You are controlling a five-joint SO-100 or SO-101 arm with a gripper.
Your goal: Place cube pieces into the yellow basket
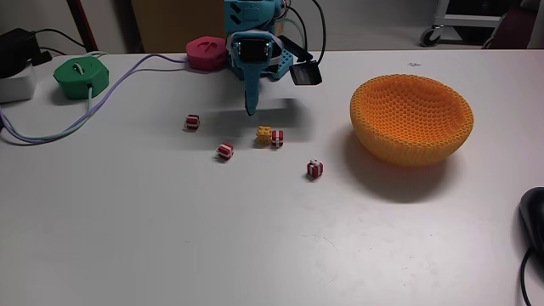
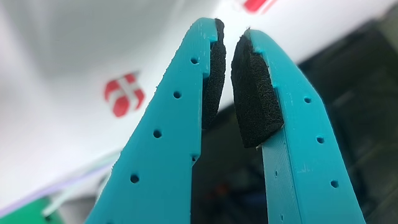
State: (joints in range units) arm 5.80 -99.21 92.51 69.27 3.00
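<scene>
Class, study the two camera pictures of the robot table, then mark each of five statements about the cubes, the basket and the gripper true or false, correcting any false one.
1. The orange-yellow honeycomb-mesh basket holds cubes. False: no cube shows inside it.
2. The small yellow-orange cube touches a red-and-white banded cube. True.
3. The teal two-finger gripper grips a cube. False: nothing sits between its black foam pads.
4. Four red-and-white cubes lie on the white table. True.
5. The green round puck is inside the basket. False: it sits at the table's far left in the fixed view.
</scene>
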